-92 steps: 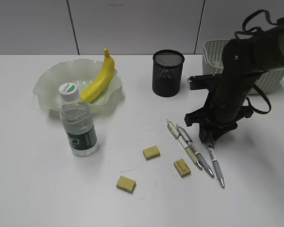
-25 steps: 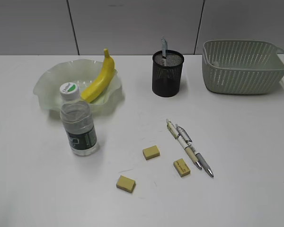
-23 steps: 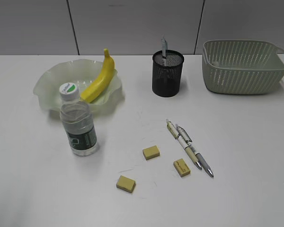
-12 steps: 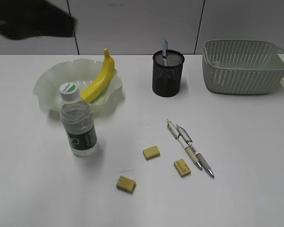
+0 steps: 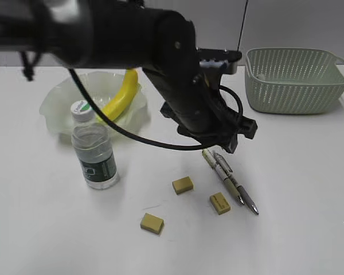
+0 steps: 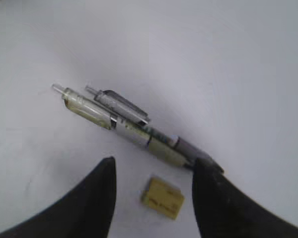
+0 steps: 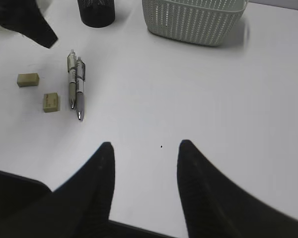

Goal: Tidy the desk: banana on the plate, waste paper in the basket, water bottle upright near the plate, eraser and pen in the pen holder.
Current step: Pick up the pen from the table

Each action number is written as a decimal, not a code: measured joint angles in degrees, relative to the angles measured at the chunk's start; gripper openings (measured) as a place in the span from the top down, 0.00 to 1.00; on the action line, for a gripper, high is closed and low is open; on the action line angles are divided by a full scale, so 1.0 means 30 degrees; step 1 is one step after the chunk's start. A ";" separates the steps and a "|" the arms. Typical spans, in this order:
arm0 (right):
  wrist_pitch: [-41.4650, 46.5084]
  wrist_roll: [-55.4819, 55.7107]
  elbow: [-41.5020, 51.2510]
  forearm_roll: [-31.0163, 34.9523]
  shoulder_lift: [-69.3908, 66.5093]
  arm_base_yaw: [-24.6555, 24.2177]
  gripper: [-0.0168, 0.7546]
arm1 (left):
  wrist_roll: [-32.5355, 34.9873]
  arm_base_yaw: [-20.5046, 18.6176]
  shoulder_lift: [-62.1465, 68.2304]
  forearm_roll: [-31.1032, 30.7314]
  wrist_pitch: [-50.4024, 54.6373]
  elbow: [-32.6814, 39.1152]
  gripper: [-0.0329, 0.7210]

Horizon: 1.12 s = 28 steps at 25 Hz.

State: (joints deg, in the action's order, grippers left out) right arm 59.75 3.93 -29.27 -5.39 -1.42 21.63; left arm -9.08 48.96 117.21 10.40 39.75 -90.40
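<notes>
The desk is big, white and flat, with a grey wall behind it. The left arm reaches across the middle, and the left gripper hangs just above the two pens. Its jaws stand partly apart and hold nothing. The right gripper is away to the side above bare desk, jaws also apart and empty.

The pens lie side by side, touching. That could go wrong: the jaws may catch both pens, or push one so it rolls off. One eraser lies just beside the pens, right between the jaws in the left wrist view, so it may get bumped or picked up instead.

Two more erasers lie near. The pen holder stands behind the arm and is hidden in the exterior view. The banana is on the plate. The water bottle stands up just in front of the plate. The basket sits at the back right. I cannot see any waste paper
</notes>
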 joint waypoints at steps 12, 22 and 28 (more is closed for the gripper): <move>-0.0021 0.0000 0.0000 0.0015 0.0000 0.0000 0.55 | -1.1192 0.0072 0.5277 -0.7479 0.0741 -0.4810 0.51; -0.0021 0.0000 0.0000 0.0015 0.0000 0.0000 0.55 | -1.4770 0.0072 0.6359 -0.8988 0.0571 -0.4873 0.53; -0.0021 0.0000 0.0000 0.0015 0.0000 0.0000 0.55 | -1.4972 0.0097 0.6585 -0.9089 0.0510 -0.4907 0.57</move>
State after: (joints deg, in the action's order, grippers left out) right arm 59.68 3.93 -29.27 -5.35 -1.42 21.63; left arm -54.00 49.25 136.97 -16.87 41.28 -105.12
